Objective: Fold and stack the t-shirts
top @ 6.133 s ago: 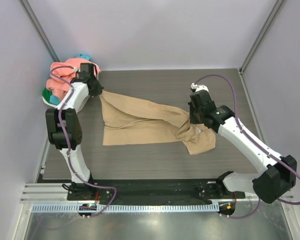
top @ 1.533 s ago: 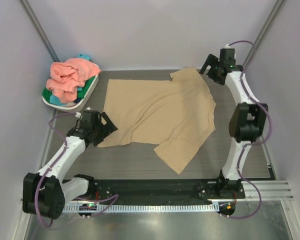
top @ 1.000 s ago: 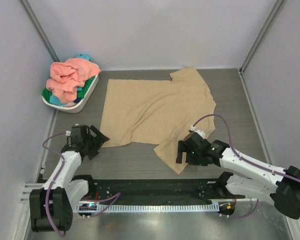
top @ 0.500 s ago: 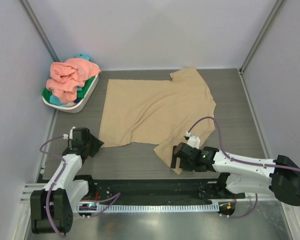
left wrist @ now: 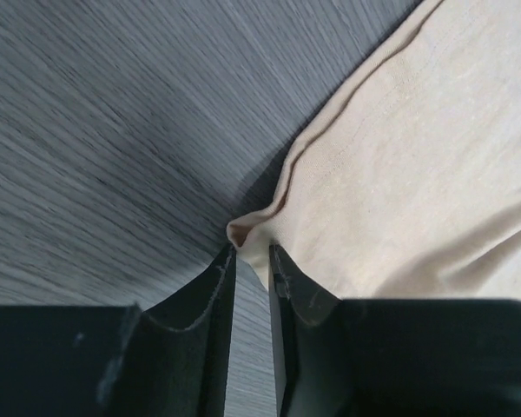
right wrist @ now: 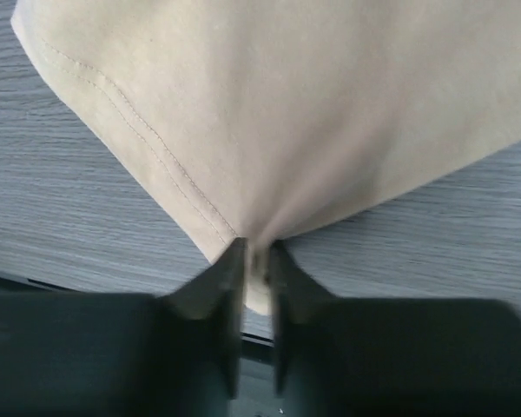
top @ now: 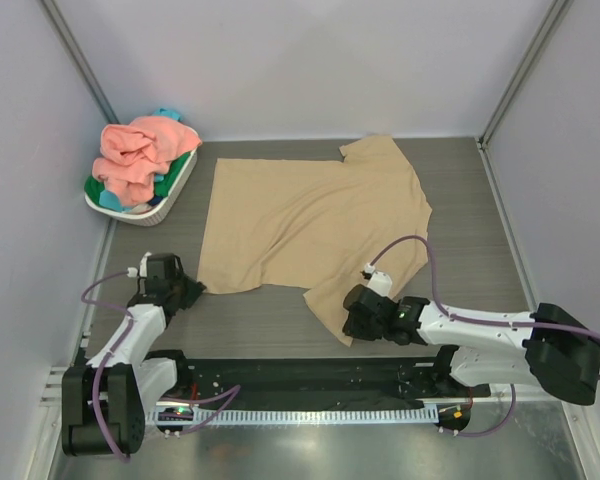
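Tan shirt (top: 315,215) lies spread flat, middle of table (top: 460,190). Left gripper (left wrist: 252,250) squeezed almost closed, pinching shirt's near left corner. Right gripper (right wrist: 256,252) squeezed almost closed too, pinching tip of near sleeve. Pink shirt (top: 135,150) heaped on top in white basket (top: 173,190), far left corner.

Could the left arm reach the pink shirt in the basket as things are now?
Probably, but not freely: the left gripper is shut on a corner of the tan shirt. The pink shirt lies uncovered atop the basket.
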`<state>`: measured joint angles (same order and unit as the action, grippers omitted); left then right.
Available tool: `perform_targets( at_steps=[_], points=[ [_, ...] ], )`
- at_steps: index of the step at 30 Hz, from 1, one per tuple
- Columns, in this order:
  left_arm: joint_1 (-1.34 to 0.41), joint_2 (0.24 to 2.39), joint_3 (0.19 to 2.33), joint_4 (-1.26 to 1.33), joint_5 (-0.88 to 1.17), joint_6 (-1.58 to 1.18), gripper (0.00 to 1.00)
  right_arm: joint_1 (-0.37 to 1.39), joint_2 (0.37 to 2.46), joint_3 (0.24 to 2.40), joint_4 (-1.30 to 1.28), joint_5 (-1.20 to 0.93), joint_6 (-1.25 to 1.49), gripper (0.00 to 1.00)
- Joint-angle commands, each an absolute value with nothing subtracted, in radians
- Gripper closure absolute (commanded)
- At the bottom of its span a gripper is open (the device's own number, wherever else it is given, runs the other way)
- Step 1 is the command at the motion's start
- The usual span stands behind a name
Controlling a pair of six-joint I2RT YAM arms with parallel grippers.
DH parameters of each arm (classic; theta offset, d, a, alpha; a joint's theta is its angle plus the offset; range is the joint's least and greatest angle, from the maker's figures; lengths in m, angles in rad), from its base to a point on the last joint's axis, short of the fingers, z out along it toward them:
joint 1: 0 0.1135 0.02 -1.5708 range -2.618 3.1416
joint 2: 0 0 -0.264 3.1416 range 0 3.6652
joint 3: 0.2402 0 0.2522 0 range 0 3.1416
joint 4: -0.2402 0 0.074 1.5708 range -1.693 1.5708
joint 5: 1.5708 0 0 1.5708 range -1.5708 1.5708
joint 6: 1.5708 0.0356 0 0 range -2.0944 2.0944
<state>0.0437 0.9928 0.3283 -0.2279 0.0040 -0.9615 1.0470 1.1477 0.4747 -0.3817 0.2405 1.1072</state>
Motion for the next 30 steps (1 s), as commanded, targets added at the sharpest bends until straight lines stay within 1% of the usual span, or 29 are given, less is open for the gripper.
perform_targets(
  at_steps=[1, 2, 3, 4, 5, 8, 11, 12, 14, 17, 19, 22, 26, 27, 30],
  points=[
    [0.049, 0.999, 0.308, -0.224, -0.006, -0.957, 0.8, 1.051, 1.151, 0.426, -0.371, 0.213, 1.135, 0.83],
    [0.048, 0.999, 0.31, -0.222, -0.005, -0.956, 0.83, 1.051, 1.141, 0.419, -0.376, 0.213, 1.135, 0.91],
    [0.048, 1.0, 0.313, -0.218, -0.006, -0.956, 0.93, 1.051, 1.117, 0.417, -0.385, 0.216, 1.143, 0.99],
    [0.048, 1.002, 0.314, -0.215, -0.006, -0.954, 0.99, 1.051, 1.106, 0.419, -0.402, 0.228, 1.147, 0.99],
    [0.048, 1.003, 0.316, -0.212, 0.02, -0.954, 1.0, 1.051, 1.071, 0.422, -0.443, 0.238, 1.157, 0.99],
    [0.048, 1.003, 0.331, -0.212, 0.017, -0.95, 1.0, 1.051, 1.0, 0.426, -0.55, 0.29, 1.189, 0.99],
    [0.048, 0.989, 0.345, -0.235, 0.009, -0.945, 1.0, 1.051, 0.884, 0.428, -0.67, 0.339, 1.236, 0.99],
    [0.049, 0.976, 0.353, -0.244, 0.008, -0.945, 1.0, 1.051, 0.817, 0.429, -0.702, 0.348, 1.25, 0.99],
    [0.048, 0.948, 0.362, -0.291, 0.006, -0.946, 1.0, 1.051, 0.754, 0.437, -0.794, 0.376, 1.287, 0.99],
    [0.049, 0.868, 0.37, -0.349, -0.017, -0.951, 1.0, 1.051, 0.645, 0.445, -0.846, 0.374, 1.322, 0.99],
    [0.048, 0.809, 0.373, -0.379, -0.021, -0.951, 1.0, 1.051, 0.612, 0.462, -0.877, 0.383, 1.338, 0.99],
    [0.048, 0.755, 0.394, -0.457, -0.046, -0.94, 1.0, 1.051, 0.58, 0.529, -1.009, 0.449, 1.361, 0.99],
    [0.049, 0.712, 0.436, -0.543, -0.104, -0.922, 1.0, 1.051, 0.531, 0.658, -1.147, 0.563, 1.394, 0.99],
    [0.048, 0.709, 0.44, -0.548, -0.112, -0.922, 1.0, 1.051, 0.523, 0.676, -1.172, 0.609, 1.403, 0.99],
    [0.048, 0.713, 0.449, -0.551, -0.114, -0.939, 1.0, 1.051, 0.506, 0.73, -1.238, 0.653, 1.411, 0.99]
  ],
)
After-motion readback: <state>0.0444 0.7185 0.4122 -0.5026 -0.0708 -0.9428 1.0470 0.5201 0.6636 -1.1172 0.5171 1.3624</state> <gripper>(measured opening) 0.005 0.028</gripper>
